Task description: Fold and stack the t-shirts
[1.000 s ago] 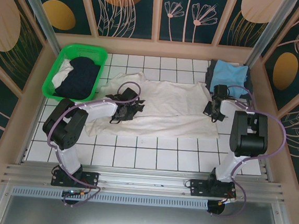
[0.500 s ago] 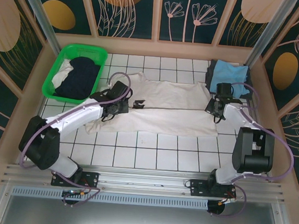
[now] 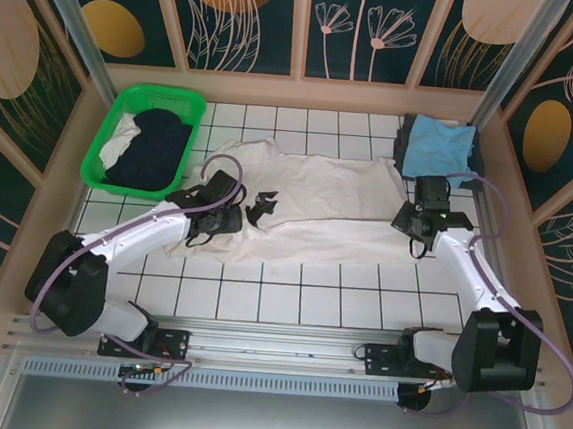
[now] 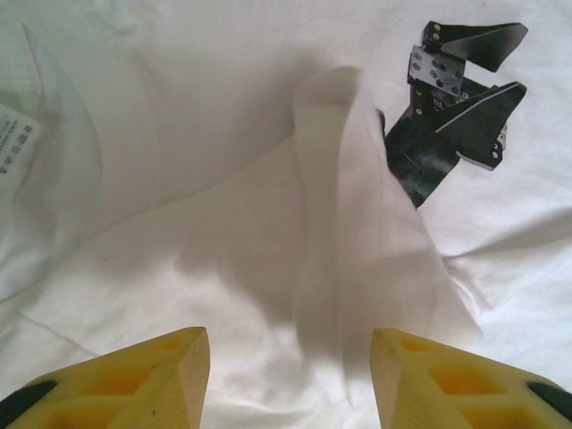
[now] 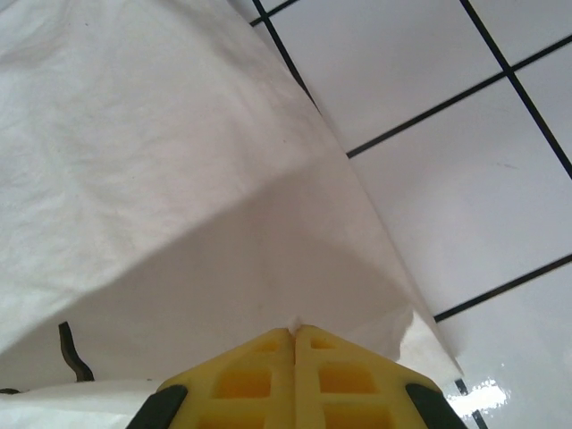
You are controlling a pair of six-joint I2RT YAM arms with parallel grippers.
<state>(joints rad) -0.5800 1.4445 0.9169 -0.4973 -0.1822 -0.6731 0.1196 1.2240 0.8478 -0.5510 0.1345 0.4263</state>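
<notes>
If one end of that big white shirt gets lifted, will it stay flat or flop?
Probably flop: the white shirt lies wrinkled and bunches up softly between the open fingers of the left gripper. Likely light: its edge drapes smoothly from the shut right gripper. It may slide easily on the glossy tiles.

Your counter is white tile with dark grout lines. A white t-shirt lies rumpled across its middle, reaching from near the left edge to near the right edge, with a small black print showing toward its left end. A green basket sits in the far left corner. In the far right corner you have a dark grey t-shirt on the tiles with a light blue t-shirt on top of it.
</notes>
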